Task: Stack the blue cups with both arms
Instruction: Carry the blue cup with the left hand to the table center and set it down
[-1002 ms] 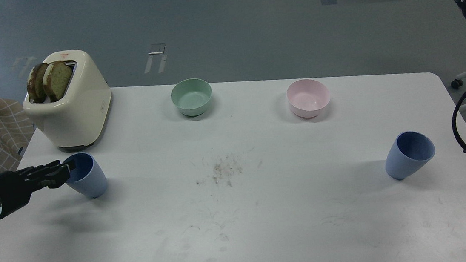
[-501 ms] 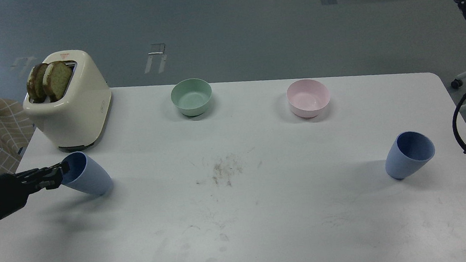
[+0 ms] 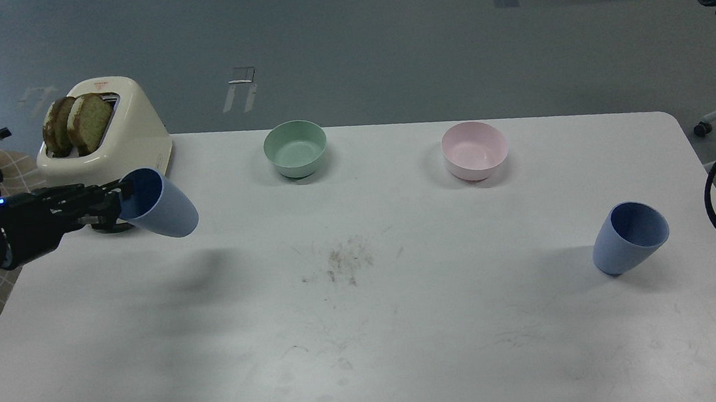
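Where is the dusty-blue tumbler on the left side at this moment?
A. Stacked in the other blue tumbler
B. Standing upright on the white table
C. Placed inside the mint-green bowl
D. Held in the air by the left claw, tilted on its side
D: the left claw grips the rim of the dusty-blue tumbler, which hangs tilted above its shadow on the white table.

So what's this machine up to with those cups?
Its left gripper is holding one blue cup by the rim, tipped on its side in the air in front of the toaster. The other blue cup stands untouched on the table at the right. The right gripper isn't visible. The green bowl and pink bowl sit at the back. The cups are not yet stacked.
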Action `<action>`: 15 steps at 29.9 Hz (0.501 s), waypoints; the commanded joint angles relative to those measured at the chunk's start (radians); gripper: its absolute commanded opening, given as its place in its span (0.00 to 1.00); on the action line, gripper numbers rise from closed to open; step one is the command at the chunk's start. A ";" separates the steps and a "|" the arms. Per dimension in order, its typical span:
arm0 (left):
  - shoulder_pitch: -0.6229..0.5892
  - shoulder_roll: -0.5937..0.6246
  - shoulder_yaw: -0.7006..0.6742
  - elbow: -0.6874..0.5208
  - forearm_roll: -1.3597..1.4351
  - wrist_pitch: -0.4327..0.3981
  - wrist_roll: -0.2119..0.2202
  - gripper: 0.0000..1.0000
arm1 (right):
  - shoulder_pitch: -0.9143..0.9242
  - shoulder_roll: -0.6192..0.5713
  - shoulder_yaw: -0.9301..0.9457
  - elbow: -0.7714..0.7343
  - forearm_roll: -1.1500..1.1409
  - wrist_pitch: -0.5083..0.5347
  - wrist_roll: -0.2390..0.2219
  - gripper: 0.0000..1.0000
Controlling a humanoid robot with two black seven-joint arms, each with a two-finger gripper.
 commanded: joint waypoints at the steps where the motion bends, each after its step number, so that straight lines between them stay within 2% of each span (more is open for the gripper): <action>1: -0.161 -0.035 0.150 -0.028 0.023 -0.016 0.003 0.00 | -0.014 -0.022 0.017 0.000 0.000 0.000 0.000 1.00; 3: -0.295 -0.088 0.286 -0.033 0.025 -0.016 0.006 0.00 | -0.024 -0.037 0.032 0.000 0.001 0.000 0.000 1.00; 8: -0.491 -0.223 0.510 0.007 0.037 -0.017 0.012 0.00 | -0.039 -0.045 0.043 0.000 0.012 0.000 0.000 1.00; 11: -0.554 -0.353 0.615 0.068 0.085 -0.017 0.021 0.00 | -0.050 -0.046 0.043 0.003 0.021 0.000 0.000 1.00; 15: -0.555 -0.420 0.632 0.101 0.114 -0.019 0.023 0.00 | -0.059 -0.060 0.048 0.005 0.021 0.000 0.002 1.00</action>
